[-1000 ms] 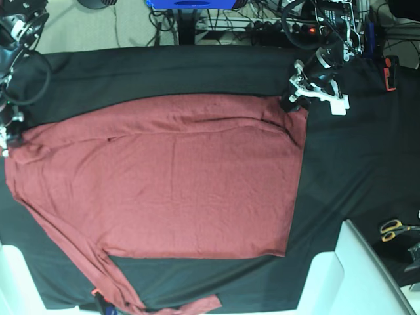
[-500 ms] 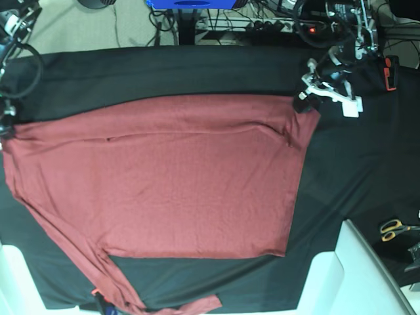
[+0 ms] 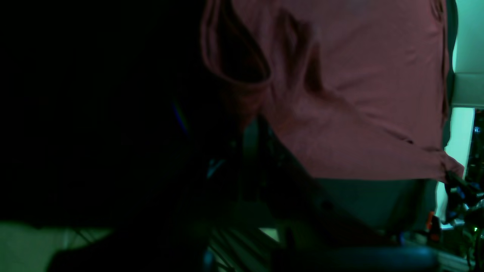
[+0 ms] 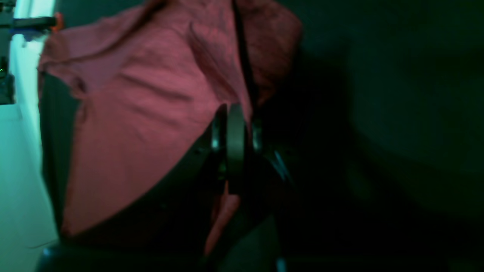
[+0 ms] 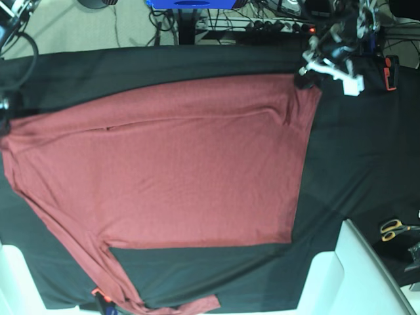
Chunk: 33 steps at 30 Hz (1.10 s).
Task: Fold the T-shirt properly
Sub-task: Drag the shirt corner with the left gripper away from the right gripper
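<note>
The brick-red T-shirt (image 5: 170,164) lies spread on the black tablecloth (image 5: 164,62), with one long sleeve (image 5: 79,249) trailing to the front edge. My left gripper (image 5: 304,81) is shut on the shirt's far right corner. My right gripper (image 5: 4,117) is at the view's left edge, shut on the far left corner. In the right wrist view the shut fingers (image 4: 230,139) pinch the red fabric (image 4: 143,113). In the left wrist view the shirt (image 3: 359,94) stretches away and bunches at my gripper, which is lost in shadow.
Yellow-handled scissors (image 5: 397,228) lie at the right. White surfaces stand at the front right (image 5: 357,275) and front left (image 5: 13,282). Cables and gear (image 5: 262,26) line the far edge. A red-and-black object (image 5: 390,72) sits next to the left arm.
Both grippers have moved toward the far edge with the shirt's corners. The top edge has slid back and pulled taut, and the wrinkles have flattened.
</note>
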### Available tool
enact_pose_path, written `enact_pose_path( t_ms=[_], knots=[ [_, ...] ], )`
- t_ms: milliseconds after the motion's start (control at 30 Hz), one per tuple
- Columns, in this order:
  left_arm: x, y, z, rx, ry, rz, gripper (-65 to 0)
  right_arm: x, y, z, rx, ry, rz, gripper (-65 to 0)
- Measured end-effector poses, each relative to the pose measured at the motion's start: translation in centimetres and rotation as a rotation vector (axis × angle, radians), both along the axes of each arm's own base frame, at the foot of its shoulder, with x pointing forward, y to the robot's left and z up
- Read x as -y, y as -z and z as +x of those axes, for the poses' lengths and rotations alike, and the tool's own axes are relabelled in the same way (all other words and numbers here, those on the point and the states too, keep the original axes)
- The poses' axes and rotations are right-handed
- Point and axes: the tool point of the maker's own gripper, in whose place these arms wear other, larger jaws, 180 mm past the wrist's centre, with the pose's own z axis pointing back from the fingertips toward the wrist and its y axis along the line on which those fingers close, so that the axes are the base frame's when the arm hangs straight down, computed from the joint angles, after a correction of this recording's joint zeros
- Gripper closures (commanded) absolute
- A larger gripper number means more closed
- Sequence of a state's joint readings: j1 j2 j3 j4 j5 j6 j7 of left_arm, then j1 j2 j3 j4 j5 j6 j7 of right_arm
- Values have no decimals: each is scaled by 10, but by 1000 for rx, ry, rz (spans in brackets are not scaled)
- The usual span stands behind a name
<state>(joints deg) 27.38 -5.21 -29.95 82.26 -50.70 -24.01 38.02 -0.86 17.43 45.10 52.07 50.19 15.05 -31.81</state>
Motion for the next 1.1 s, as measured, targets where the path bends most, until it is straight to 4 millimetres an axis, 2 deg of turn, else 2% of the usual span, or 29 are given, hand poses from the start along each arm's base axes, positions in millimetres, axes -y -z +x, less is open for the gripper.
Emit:
enact_pose_path(
  t_ms=[100,167,433,600,800,933,1100],
  knots=[
    [-23,-9,-8,4,-35,48,0,-4,7,-10,-25,-8,12,-2],
    [-30,-12,-9,7,-47,63,0,-7,10,-15,-35,-10,19,-2],
    [-31,-9,-20,-14,-49,64,0,-9,26,-51,-92,3,28,-2],
    [-31,-9,-21,-17,-50,63,0,-17,22,-72,-84,9,24,-2],
    [-32,-6,-32,-38,-49,70,0,-17,8,-70,-48,-10,-9,-2],
    [-32,-6,-35,-45,-45,75,0,-17,13,-79,-74,-5,-4,-2],
    [-29,-8,-39,-32,-13,76,0,-21,16,-81,-75,0,3,-2]
  ],
)
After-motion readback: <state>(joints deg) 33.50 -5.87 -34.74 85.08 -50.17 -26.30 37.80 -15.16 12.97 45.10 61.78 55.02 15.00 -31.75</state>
